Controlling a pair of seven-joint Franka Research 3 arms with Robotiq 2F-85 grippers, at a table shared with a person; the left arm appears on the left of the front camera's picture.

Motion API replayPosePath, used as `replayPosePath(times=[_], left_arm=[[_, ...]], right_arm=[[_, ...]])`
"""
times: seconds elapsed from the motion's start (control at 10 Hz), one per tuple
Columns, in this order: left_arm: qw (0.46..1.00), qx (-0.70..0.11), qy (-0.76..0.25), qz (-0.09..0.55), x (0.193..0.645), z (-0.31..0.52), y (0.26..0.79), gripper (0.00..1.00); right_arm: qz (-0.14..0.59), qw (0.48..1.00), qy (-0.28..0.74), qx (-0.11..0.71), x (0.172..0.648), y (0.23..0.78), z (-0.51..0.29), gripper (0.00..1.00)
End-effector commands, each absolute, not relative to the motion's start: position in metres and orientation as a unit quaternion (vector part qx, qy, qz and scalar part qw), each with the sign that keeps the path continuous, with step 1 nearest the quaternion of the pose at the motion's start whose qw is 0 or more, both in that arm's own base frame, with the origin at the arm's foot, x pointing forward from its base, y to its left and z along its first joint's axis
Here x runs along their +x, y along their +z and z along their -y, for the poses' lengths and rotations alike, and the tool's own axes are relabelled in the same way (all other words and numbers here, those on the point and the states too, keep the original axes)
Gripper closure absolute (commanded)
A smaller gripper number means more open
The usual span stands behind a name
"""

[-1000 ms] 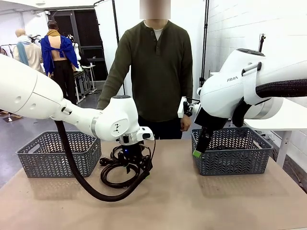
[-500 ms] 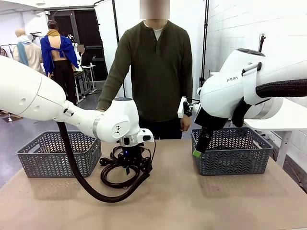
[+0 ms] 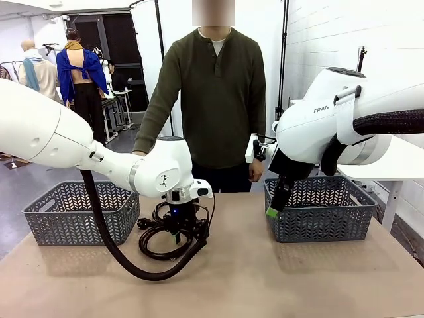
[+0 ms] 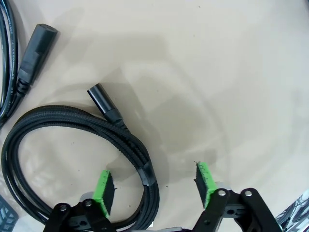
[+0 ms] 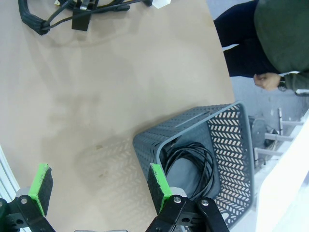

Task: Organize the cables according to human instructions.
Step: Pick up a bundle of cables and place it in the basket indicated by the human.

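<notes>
Step in hand: grasp of a cable from the pile at the middle of the table (image 3: 278, 278). The left hand (image 4: 153, 184) is low over a coiled, braided black cable (image 4: 72, 121), jaws apart and set either side of the bundle at its tape wrap (image 4: 147, 174); the green pads are not touching it, so nothing is gripped. A second cable (image 4: 35, 48) with a chunky plug lies just beside it. The right hand (image 5: 99, 186) hangs open and empty above the table beside a grey basket (image 5: 231, 140), which holds one coiled black cable (image 5: 193, 157). The other grey basket (image 3: 79, 212) stands at the robot's left. The person (image 3: 215, 99) stands at the far side; no pointing gesture can be made out. Next move, as judged: close on the taped section, lift clear of the neighbouring cable, then carry it to whichever basket the person indicates.
</notes>
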State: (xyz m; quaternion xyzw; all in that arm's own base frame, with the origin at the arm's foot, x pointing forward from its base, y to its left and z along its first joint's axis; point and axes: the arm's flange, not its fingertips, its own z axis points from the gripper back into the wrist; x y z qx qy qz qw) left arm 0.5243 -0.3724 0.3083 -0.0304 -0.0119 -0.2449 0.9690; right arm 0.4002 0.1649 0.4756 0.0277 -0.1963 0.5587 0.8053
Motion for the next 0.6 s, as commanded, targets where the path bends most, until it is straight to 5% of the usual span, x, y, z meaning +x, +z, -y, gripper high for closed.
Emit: replayPosePath(times=[0.0,0.3,0.5], left_arm=[[0.972,-0.011,-0.234,0.011,0.5297,0.3760,0.3096,0.45],[0.972,-0.012,-0.234,0.009,0.5295,0.3780,0.3092,1.00],[0.972,-0.015,-0.236,0.003,0.5286,0.3830,0.3096,1.00]], right_arm=[[0.197,0.808,0.555,0.023,0.4001,0.4750,-0.1653,0.00],[0.197,0.808,0.555,0.023,0.4001,0.4750,-0.1653,0.00],[0.197,0.808,0.555,0.023,0.4001,0.4750,-0.1653,0.00]])
